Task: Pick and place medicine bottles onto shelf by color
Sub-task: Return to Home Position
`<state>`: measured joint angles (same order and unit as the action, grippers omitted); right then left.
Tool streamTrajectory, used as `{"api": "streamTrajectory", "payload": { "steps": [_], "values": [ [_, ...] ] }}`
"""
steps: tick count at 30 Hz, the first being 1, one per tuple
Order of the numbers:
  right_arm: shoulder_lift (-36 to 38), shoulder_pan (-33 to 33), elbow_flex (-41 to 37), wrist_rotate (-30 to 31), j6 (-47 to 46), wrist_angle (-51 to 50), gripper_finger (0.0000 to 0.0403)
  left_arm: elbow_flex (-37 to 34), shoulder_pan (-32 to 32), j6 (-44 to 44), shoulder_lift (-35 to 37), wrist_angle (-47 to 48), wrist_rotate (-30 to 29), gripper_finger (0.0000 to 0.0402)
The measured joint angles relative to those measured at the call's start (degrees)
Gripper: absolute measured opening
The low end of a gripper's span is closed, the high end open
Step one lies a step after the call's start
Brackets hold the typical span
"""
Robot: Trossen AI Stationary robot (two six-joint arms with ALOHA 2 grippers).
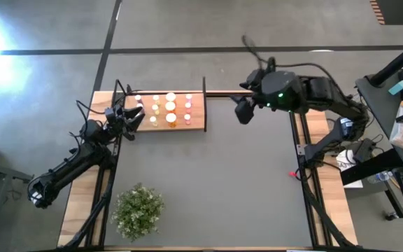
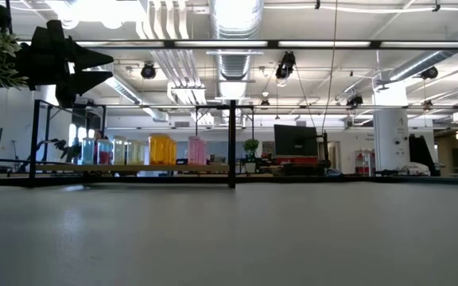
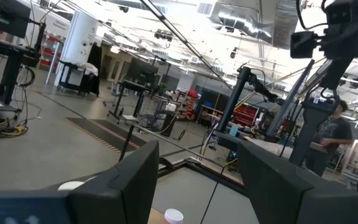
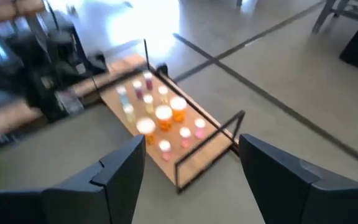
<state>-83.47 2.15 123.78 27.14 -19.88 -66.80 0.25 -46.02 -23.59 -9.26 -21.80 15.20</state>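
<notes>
Right gripper [image 1: 243, 112], released and empty, hovers beside the flat light-wood shelf [image 1: 199, 120]; left gripper [image 1: 134, 120] likewise. Sorting looks finished; homing is next.

A large open robotics lab or workshop is shown. Exposed ventilation ducts [image 2: 233, 20] and strip lights [image 2: 293, 44] are seen overhead. Ahead of the left tool [image 3: 199, 154], a bare concrete floor [image 3: 42, 149], a white column [image 3: 82, 37], red cabinets [image 3: 248, 115] and a person [image 3: 334, 134] at a workstation are seen.
</notes>
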Motion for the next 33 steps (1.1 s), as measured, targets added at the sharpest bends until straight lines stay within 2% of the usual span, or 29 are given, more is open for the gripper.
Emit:
{"api": "streamTrajectory", "payload": {
  "steps": [3, 7, 15, 22, 26, 33],
  "values": [
    [1.88, 0.00, -6.11, -0.09, 4.69, 2.61, 0.0249, 0.00, 0.00, 0.00, 0.00, 0.00, 0.00, 0.0202],
    [6.80, 0.00, -16.92, -0.05, 9.68, 11.76, 0.0249, 0.00, 0.00, 0.00, 0.00, 0.02, 0.00, 0.0202],
    [21.23, 0.02, -41.20, 0.00, 18.45, 36.31, 0.0249, 0.00, 0.00, 0.00, 0.00, 0.02, -0.01, 0.0202],
    [34.65, 0.04, -59.25, 0.05, 31.70, 46.05, 0.0249, 0.00, 0.00, 0.00, 0.00, 0.02, 0.00, 0.0202],
    [41.96, 1.09, -68.52, -0.07, 31.23, 50.59, 0.0249, 0.00, 0.00, 0.00, 0.00, 0.02, 0.00, 0.0202],
    [53.17, 4.53, -82.45, -0.16, 22.34, 58.82, 0.0249, 0.00, 0.00, 0.00, 0.00, 0.02, -0.01, 0.0202]
  ]
}}
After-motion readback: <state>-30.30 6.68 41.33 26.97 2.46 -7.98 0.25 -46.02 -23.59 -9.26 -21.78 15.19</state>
